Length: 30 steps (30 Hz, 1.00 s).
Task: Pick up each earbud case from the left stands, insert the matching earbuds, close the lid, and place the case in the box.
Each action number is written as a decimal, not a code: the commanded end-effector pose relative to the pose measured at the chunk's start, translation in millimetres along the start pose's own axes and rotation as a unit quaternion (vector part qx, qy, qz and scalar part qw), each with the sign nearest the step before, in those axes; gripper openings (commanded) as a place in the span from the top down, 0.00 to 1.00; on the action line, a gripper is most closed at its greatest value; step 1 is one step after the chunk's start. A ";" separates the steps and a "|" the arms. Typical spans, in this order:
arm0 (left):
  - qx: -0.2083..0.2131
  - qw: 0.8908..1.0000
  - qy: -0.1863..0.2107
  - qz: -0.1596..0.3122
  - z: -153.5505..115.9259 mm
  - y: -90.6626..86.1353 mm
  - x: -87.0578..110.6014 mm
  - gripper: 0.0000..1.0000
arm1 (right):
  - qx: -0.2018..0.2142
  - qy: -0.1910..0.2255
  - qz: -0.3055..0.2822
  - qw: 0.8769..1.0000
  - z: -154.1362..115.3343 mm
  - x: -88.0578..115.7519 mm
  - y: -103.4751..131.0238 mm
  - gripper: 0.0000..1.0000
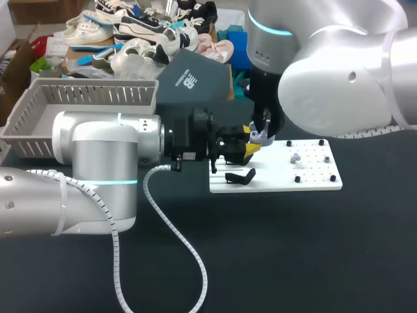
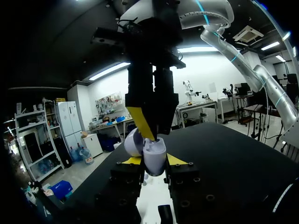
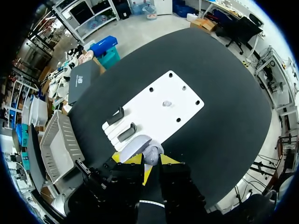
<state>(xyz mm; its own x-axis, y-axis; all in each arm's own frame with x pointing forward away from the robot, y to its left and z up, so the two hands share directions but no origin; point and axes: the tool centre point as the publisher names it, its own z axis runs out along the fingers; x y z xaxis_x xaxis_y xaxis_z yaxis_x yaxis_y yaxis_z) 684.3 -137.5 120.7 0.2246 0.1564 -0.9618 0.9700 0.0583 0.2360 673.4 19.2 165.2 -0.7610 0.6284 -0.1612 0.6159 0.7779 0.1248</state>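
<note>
From the left, the left gripper (image 1: pixel 249 149) reaches level over the white stand board (image 1: pixel 306 177). The right gripper (image 1: pixel 263 132) hangs down onto it from above, with a pale earbud case (image 1: pixel 261 137) where the two meet. A grey basket (image 1: pixel 45 104) sits on the dark surface (image 1: pixel 293 248) behind the left arm.

Lilac-and-white earbud case (image 2: pixel 155 158), lid flipped open, is held in the air, pinched between both grippers' yellow tips, above the white board.

The table (image 1: pixel 293 261) is seen from above and behind. The case (image 1: pixel 260 137), shared by all views, is viewed closely: level from the left wrist, downward from the right.
</note>
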 end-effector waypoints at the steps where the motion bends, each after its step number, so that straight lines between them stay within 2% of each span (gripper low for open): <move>1: -0.002 1.000 -0.002 0.001 0.4 -1.2 0.3 1.00 | -0.001 0.000 0.000 1.000 0.9 1.3 0.1 1.00; 5: -0.002 1.000 -0.002 0.001 0.4 -1.2 0.3 1.00 | -0.002 -0.004 0.000 1.000 -0.5 2.9 -1.8 1.00; 6: -0.002 1.000 -0.002 0.001 0.4 -1.2 0.3 1.00 | -0.004 -0.006 -0.002 1.000 -1.1 3.6 -2.4 0.95; 7: -0.002 1.000 -0.002 0.001 0.4 -1.2 0.3 1.00 | -0.004 -0.008 -0.002 1.000 -1.4 4.1 -2.7 0.82; 10: -0.002 1.000 -0.002 0.001 0.4 -1.2 0.3 1.00 | -0.005 -0.009 -0.003 1.000 -1.7 4.7 -3.4 0.77; 15: -0.002 1.000 -0.002 0.001 0.4 -1.2 0.3 1.00 | -0.005 -0.012 -0.004 1.000 -2.4 6.0 -3.6 0.76; 30: -0.002 1.000 -0.002 0.001 0.4 -1.2 0.3 1.00 | -0.007 -0.014 -0.001 1.000 -6.5 11.0 -9.0 0.80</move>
<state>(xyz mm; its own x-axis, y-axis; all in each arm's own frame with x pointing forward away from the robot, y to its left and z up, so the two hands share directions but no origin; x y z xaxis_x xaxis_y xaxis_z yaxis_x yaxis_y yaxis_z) 683.9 -137.8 120.7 0.2248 0.1558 -0.9619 0.9701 0.0574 0.2360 663.4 21.5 168.6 -0.7606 0.6236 -0.1802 0.6105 0.7816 0.1279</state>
